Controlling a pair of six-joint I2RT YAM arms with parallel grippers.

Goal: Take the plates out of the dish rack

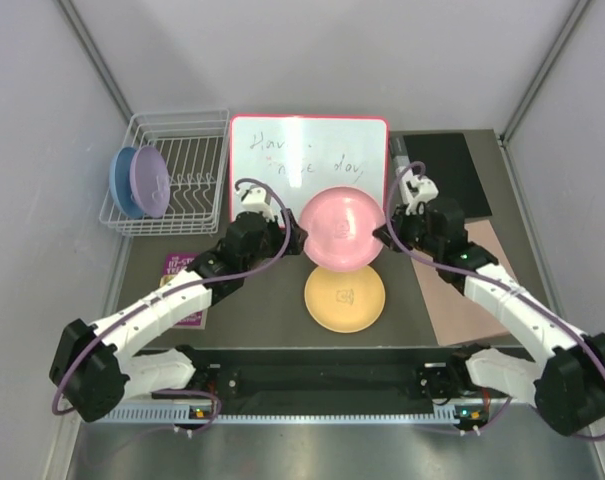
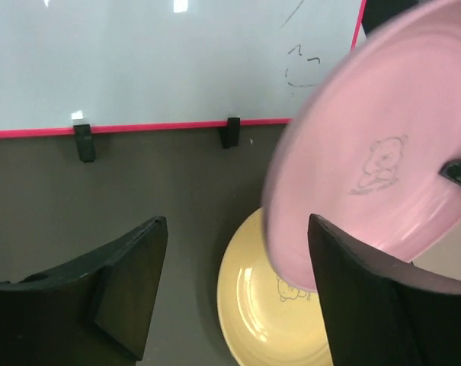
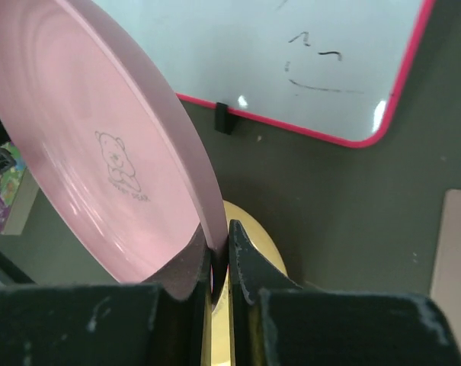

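Note:
A pink plate (image 1: 339, 228) hangs tilted over the table between the two arms. My right gripper (image 1: 384, 232) is shut on its right rim, and the right wrist view shows both fingers of that gripper (image 3: 219, 236) pinching the edge of the pink plate (image 3: 85, 137). My left gripper (image 1: 290, 236) stands open at the plate's left side. In the left wrist view the pink plate (image 2: 382, 152) lies behind the right finger of the left gripper (image 2: 238, 223). Below lies a yellow-orange plate (image 1: 344, 297) (image 2: 253, 305) (image 3: 259, 235), flat on the table. The white wire dish rack (image 1: 187, 200) holds a blue plate (image 1: 122, 182) and a lavender plate (image 1: 150, 182) upright.
A red-framed whiteboard (image 1: 307, 150) with writing lies behind the plates. To its right is a black mat (image 1: 444, 178), with a tan board (image 1: 462, 295) in front of that. A purple card (image 1: 180, 268) lies under the left arm. Grey walls close in both sides.

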